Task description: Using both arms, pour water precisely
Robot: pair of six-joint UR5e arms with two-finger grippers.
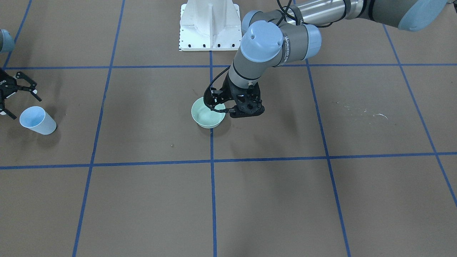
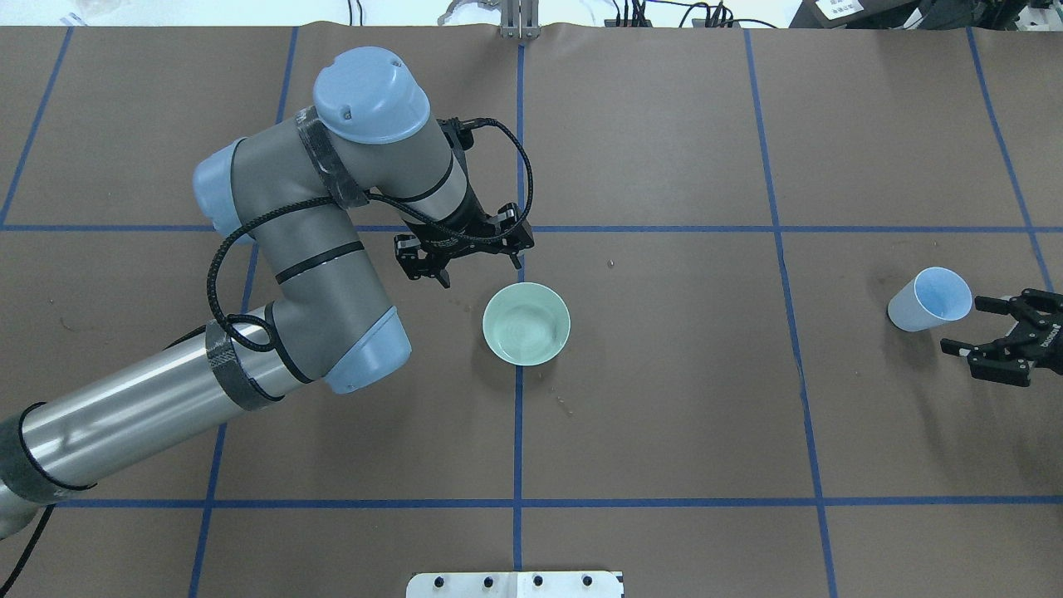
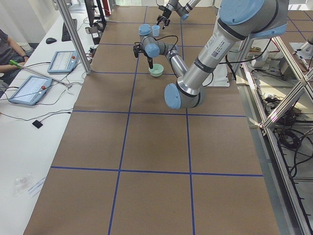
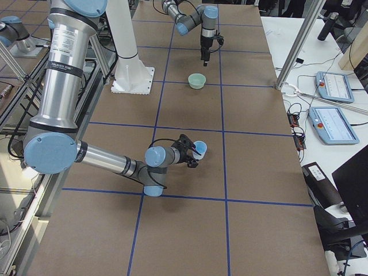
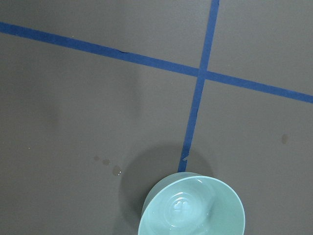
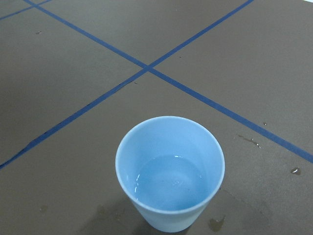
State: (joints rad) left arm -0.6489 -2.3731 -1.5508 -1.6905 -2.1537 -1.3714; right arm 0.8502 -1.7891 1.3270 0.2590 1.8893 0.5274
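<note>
A pale green bowl [image 2: 526,323] stands at the middle of the table, and water shows in it as ripples and glints [image 5: 188,208]. My left gripper [image 2: 469,264] is open and empty, hovering well above the bowl's rim and off to its side; it also shows in the front view [image 1: 234,109] next to the bowl [image 1: 209,113]. A light blue cup [image 2: 930,299] stands upright at the far right with a little water [image 6: 168,186] at its bottom. My right gripper [image 2: 973,325] is open and empty, just short of the cup and apart from it.
The white pedestal [image 1: 210,26] stands at the table's robot side. Small droplets [image 2: 565,404] lie on the brown paper near the bowl. Blue tape lines [image 2: 518,415] divide the table. Tablets [image 3: 29,88] and a person [image 3: 7,49] are on a side bench.
</note>
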